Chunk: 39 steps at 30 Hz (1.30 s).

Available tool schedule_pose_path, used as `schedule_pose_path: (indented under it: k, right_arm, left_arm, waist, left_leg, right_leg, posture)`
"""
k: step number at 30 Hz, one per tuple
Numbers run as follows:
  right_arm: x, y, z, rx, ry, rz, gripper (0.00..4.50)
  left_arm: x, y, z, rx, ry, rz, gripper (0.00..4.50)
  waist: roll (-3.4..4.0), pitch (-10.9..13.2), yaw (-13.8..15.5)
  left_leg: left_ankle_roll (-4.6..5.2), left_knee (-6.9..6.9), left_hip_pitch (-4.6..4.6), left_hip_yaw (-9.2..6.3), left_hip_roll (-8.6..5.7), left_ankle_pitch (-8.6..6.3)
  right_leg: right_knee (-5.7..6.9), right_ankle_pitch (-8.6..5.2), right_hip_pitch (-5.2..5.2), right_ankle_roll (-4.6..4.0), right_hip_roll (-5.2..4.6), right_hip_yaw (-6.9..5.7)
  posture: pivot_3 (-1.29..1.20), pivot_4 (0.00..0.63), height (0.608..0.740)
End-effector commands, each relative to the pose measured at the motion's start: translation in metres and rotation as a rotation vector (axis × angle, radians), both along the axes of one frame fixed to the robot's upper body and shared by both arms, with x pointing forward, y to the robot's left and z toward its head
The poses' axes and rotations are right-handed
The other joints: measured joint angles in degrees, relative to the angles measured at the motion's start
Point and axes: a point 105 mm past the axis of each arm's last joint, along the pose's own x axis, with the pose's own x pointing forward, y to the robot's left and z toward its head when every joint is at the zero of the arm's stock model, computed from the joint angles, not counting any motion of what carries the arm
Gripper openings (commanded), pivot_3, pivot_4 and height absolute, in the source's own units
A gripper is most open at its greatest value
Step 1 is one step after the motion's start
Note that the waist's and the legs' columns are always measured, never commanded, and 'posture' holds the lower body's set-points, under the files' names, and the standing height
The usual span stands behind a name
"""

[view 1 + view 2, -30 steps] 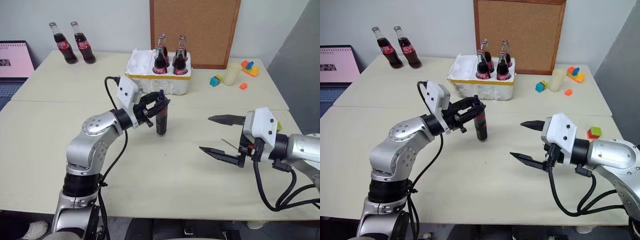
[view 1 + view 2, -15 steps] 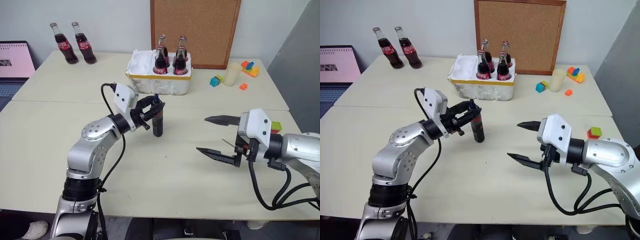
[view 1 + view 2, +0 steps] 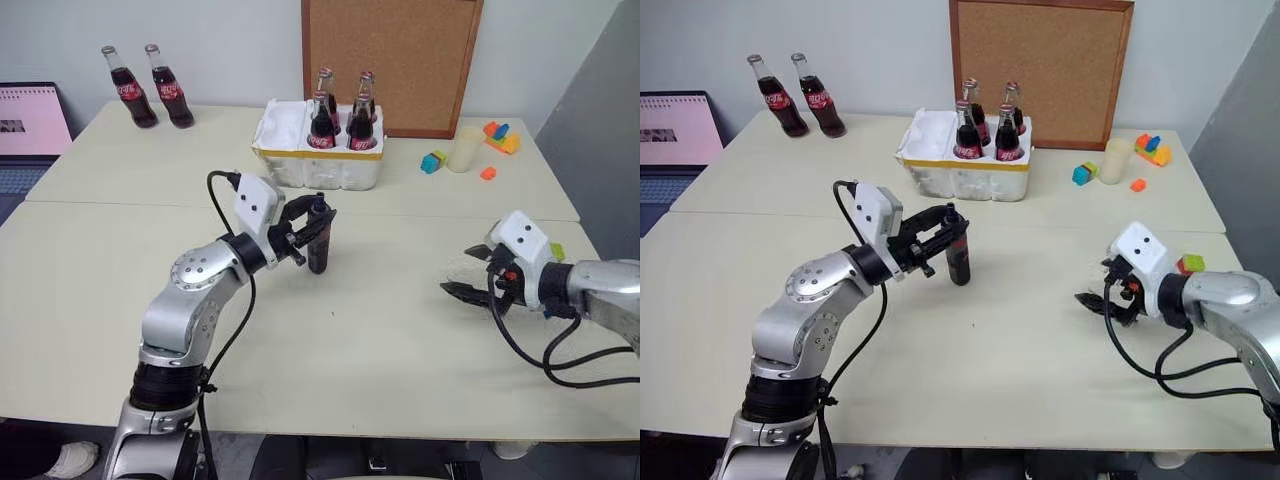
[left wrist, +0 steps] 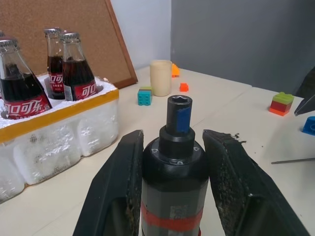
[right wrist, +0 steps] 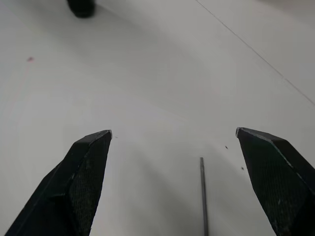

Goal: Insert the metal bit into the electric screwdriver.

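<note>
The electric screwdriver (image 3: 319,240), black with a red band, stands upright just above the table, socket end up. My left gripper (image 3: 318,226) is shut on its body; in the left wrist view its fingers (image 4: 118,191) press both sides of the screwdriver (image 4: 174,162). The metal bit (image 5: 203,194), a thin grey rod, lies flat on the table at the right. My right gripper (image 3: 468,272) hangs low over it, tilted down, open, with the bit between and short of its fingertips (image 5: 91,147). The bit (image 4: 293,160) also appears in the left wrist view.
A white foam crate (image 3: 300,165) with several cola bottles stands behind the screwdriver. Two more bottles (image 3: 150,85) are at the back left beside a laptop (image 3: 30,120). A cork board (image 3: 390,60), a cup (image 3: 463,148) and coloured blocks (image 3: 497,135) are at the back right.
My right gripper has dropped toward the table, shifted right and tipped downward over the bit, staying open. The left gripper still holds the screwdriver in about the same place.
</note>
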Motion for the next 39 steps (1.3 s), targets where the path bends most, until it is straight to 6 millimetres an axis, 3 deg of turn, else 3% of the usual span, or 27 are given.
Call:
schedule_pose_path:
  k: [1,5,13,14,21,31,39]
  right_arm:
    - [0.008,-0.018,-0.015,-0.141,0.064,-0.045,4.25]
    - [0.018,-0.03,-0.037,-0.208,0.153,-0.078,4.25]
    - [0.025,-0.036,-0.046,-0.219,0.244,-0.055,4.25]
    - [0.026,-0.037,-0.046,-0.221,0.25,-0.052,3.88]
    - [0.023,-0.033,-0.051,-0.182,0.334,-0.032,2.45]
    - [0.028,-0.024,-0.045,-0.119,0.332,-0.051,0.06]
    - [0.031,-0.018,-0.03,0.021,0.311,-0.095,0.0]
  left_arm:
    - [-0.006,-0.011,-0.004,0.0,-0.011,-0.034,1.54]
    - [-0.005,-0.011,-0.007,-0.009,-0.014,-0.025,1.54]
    - [-0.003,-0.009,-0.01,-0.011,-0.018,-0.01,1.54]
    - [-0.003,-0.009,-0.01,-0.011,-0.019,-0.01,1.54]
    - [-0.002,-0.009,-0.011,-0.008,-0.022,-0.013,1.54]
    - [0.002,-0.007,-0.01,0.011,-0.025,-0.011,1.54]
    - [0.009,-0.001,-0.016,0.137,-0.066,-0.041,1.54]
  waist:
    - [0.02,0.0,0.0]
    - [0.03,0.0,0.0]
    - [0.06,0.0,0.0]
    - [0.07,0.0,0.0]
    - [0.07,0.0,0.0]
    - [0.08,0.0,0.0]
    - [0.12,-0.1,-0.2]
  left_leg:
    - [0.0,0.0,0.0,0.0,0.0,0.0]
    - [0.01,0.0,-0.03,0.03,0.0,0.0]
    - [0.01,0.0,-0.01,0.01,0.0,-0.01]
    - [0.01,0.0,-0.02,0.0,0.0,-0.01]
    - [0.01,0.01,-0.01,-0.01,0.01,-0.01]
    - [0.01,0.0,0.02,-0.01,0.01,-0.01]
    - [0.01,0.0,0.06,0.01,-0.01,-0.01]
  right_leg:
    - [0.0,-0.01,0.0,0.0,0.0,0.0]
    - [-0.05,-0.01,-0.01,0.0,-0.02,0.04]
    - [-0.04,0.0,-0.01,0.01,-0.01,0.0]
    - [-0.04,0.0,-0.01,0.01,-0.01,-0.01]
    - [-0.04,0.0,-0.01,0.01,-0.02,-0.01]
    - [0.0,0.0,0.0,0.0,0.0,-0.02]
    - [0.02,0.0,0.0,0.0,0.07,-0.02]
  posture:
    - [0.0,0.15,0.74]
    - [0.0,0.15,0.74]
    - [0.0,0.15,0.74]
    - [0.0,0.15,0.74]
    - [0.0,0.15,0.74]
    - [0.0,0.15,0.74]
    - [0.0,0.15,0.74]
